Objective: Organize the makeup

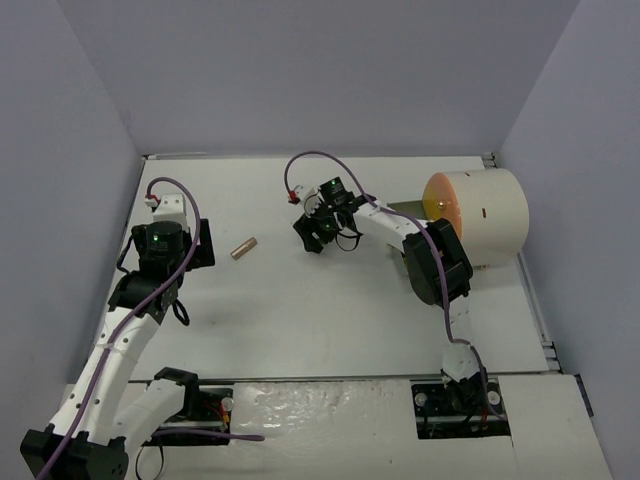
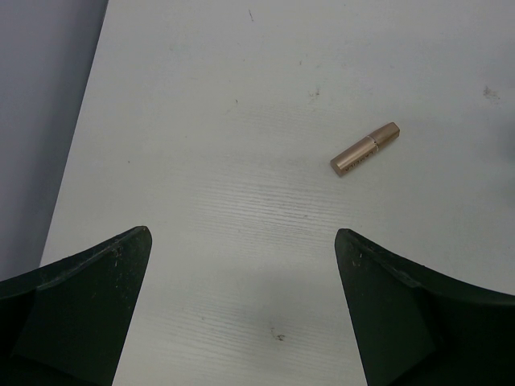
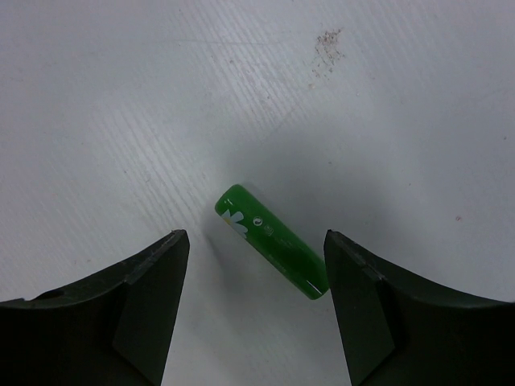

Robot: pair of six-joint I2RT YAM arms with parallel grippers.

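- Right tool (image 3: 254, 236): jaws part-way apart, gripping nothing, poised low over the counter (image 3: 121, 96).
- Green tube (image 3: 272, 243): lies flat on the counter directly beneath the right tool, in the gap between its jaws. It is clear of the left jaw, and its rear end is just beside the right jaw.
- Green tube, long axis: slanted across the gap, neither square to the jaws nor in line with them. The rounded end with the white flower mark points ahead and left; the other end points back and right. Judgement: a wrist turn would set the jaws square on its sides before closing.
- Left tool (image 2: 243, 235): jaws at full width, empty. It is well apart from the green tube, so the right arm is nearer.
- Rose-gold tube (image 2: 364, 149): on the counter ahead and right of the left tool, slanted, far end to the right.
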